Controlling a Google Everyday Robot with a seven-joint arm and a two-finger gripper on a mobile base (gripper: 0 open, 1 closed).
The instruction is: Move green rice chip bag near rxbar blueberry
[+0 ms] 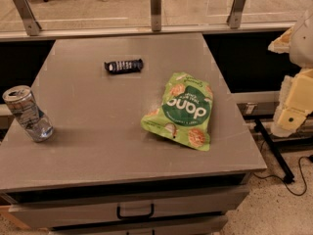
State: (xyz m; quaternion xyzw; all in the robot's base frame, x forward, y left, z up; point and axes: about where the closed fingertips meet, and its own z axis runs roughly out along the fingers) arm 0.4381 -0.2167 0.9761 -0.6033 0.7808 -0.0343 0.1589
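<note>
The green rice chip bag [184, 111] lies flat on the right half of the grey table [107, 146], its lettering upside down to me. The rxbar blueberry [123, 65], a small dark bar, lies toward the back of the table, up and to the left of the bag, with a clear gap between them. My gripper [292, 112] shows as pale yellow and white parts at the right edge of the view. It is off the table, well to the right of the bag, and touches nothing.
A silver can [27, 113] stands tilted near the table's left edge. A glass railing with metal posts [155, 9] runs behind the table. A drawer handle [135, 212] is on the table's front. A black cable [293, 182] lies on the floor at right.
</note>
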